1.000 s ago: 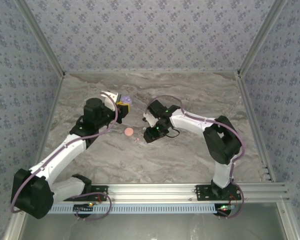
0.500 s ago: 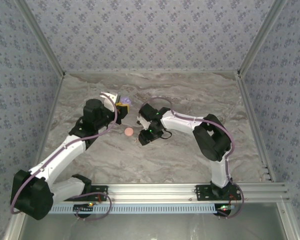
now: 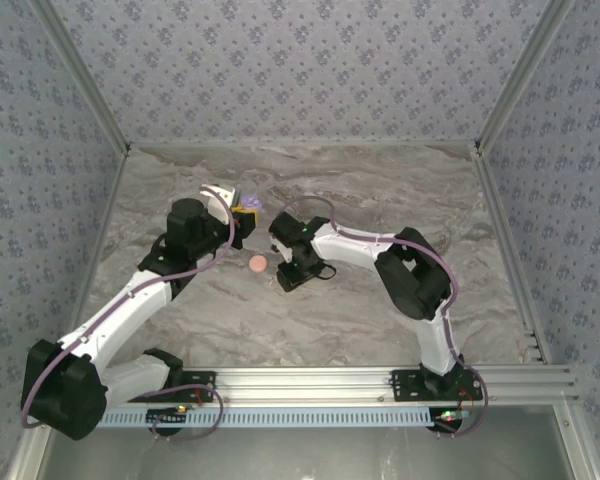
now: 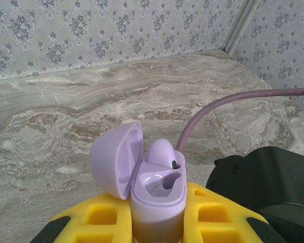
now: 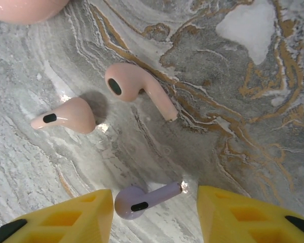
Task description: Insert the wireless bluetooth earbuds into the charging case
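Top external shows your right pincer (image 5: 153,218) has come down to the worktop (image 3: 400,200), so, spread, it now straddles the lavender earbud (image 5: 144,199) near two pink earbuds (image 5: 134,86), while your left pincer (image 4: 159,230) pinches the open lavender charging case (image 4: 157,192), ready to receive it.

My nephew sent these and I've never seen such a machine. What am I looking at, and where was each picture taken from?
This is a robot with two arms, a left arm and a right arm, bolted at the near edge of a marble-patterned table. One picture looks down from above; the other two come from a camera on each wrist. The left tool grips an open lavender charging case with one lavender earbud seated inside. The right tool stands open around a second lavender earbud lying on the table. Two pink earbuds and a pink case lie nearby.
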You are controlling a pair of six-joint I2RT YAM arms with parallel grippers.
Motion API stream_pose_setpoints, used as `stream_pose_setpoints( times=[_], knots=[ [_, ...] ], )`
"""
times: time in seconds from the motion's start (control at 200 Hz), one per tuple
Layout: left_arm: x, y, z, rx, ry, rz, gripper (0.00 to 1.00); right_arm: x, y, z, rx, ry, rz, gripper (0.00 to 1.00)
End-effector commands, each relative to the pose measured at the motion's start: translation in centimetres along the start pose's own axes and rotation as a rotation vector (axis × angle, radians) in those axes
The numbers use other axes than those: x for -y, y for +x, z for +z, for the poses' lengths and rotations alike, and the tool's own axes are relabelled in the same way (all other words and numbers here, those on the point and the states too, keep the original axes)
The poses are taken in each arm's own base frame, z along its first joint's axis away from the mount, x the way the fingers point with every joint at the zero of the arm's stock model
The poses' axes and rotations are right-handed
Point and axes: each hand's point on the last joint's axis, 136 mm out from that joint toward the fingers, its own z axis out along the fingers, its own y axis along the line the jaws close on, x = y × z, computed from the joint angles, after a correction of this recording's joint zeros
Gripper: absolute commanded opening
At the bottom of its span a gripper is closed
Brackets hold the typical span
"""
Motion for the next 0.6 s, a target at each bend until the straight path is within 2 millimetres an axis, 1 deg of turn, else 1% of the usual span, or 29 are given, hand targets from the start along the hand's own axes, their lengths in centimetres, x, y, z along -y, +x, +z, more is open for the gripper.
stream_pose_setpoints(
  times=[0.0,0.165,0.43,0.495,0.595],
  knots=[
    [-0.2,-0.7,-0.4,0.028,-0.012,0.020,0.13,1.0,0.9,0.1,-0.047,0.074,0.006,0.45],
    [-0.2,-0.8,-0.2,0.028,-0.009,0.016,0.13,2.4,1.2,-0.2,-0.046,0.115,0.028,0.37],
    [-0.2,-0.6,0.0,0.025,-0.008,0.015,0.13,4.6,1.4,-0.9,-0.037,0.149,0.078,0.35],
    [-0.2,-0.6,0.1,0.024,-0.007,0.014,0.13,4.6,1.3,-1.1,-0.033,0.141,0.077,0.35],
    [-0.3,-0.6,0.2,0.021,-0.007,0.013,0.13,3.7,0.9,-1.5,-0.014,0.093,0.054,0.40]
  ],
)
